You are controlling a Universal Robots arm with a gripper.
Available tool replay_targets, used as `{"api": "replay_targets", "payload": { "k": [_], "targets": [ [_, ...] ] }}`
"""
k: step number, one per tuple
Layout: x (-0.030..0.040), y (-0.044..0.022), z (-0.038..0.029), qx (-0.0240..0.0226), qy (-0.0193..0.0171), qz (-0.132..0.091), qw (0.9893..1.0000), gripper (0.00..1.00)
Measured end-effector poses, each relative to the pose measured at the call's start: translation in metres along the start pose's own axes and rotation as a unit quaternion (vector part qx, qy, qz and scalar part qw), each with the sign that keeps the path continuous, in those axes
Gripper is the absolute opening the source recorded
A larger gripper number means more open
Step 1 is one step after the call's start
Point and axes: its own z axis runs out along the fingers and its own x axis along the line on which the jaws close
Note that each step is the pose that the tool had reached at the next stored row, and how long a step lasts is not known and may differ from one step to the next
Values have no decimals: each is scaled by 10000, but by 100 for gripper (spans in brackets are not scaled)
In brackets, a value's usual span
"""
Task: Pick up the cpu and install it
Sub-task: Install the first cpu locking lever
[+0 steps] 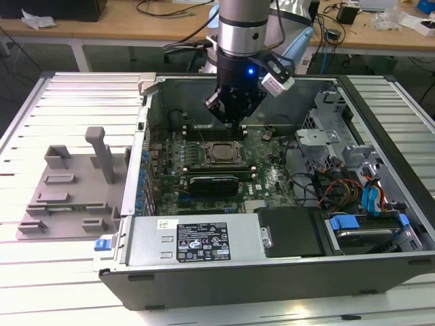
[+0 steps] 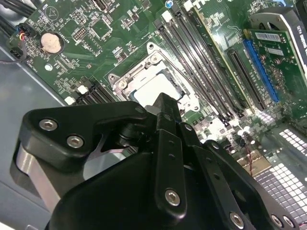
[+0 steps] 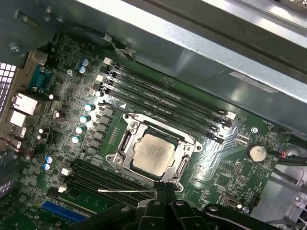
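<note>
Gripper (image 1: 234,117) hovering inside the open case (image 1: 285,272), the cpu (image 3: 154,152) seated in the socket (image 3: 125,143) just below it.

The gripper holds nothing; its fingers are together. The case lies on a slatted pale table (image 1: 68,272). Well off to the exterior view's left of the gripper rests a grey tray (image 1: 47,197) with upright blocks. Behind the arm run wooden benches (image 1: 136,27) strewn with cables. Beside the socket lie memory slots (image 3: 163,103); a coin cell (image 3: 256,153) sits nearby.
</note>
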Motion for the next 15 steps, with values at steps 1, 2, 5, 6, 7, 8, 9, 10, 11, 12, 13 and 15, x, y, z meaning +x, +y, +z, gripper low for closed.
{"api": "replay_targets", "payload": {
  "k": [1, 2, 5, 6, 7, 8, 9, 10, 11, 12, 13, 15],
  "targets": [
    [0, 0, 0, 0, -2, -26, 10000, 11],
    [0, 0, 0, 1, -6, -70, 10000, 11],
    [0, 0, 0, 3, -15, -184, 9998, 11],
    [0, 0, 0, 4, -20, -241, 9997, 11],
    [0, 0, 0, 4, -23, -271, 9996, 11],
    [0, 0, 0, 5, -25, -301, 9995, 11],
    [0, 0, 0, 5, -29, -338, 9994, 11],
    [0, 0, 0, 6, -31, -364, 9993, 11],
    [0, 0, 0, 6, -33, -394, 9992, 11],
    [0, 0, 0, 7, -36, -425, 9991, 11],
    [0, 0, 0, 7, -39, -461, 9989, 11],
    [0, 0, 0, 12, -61, -727, 9973, 11]
  ]
}}
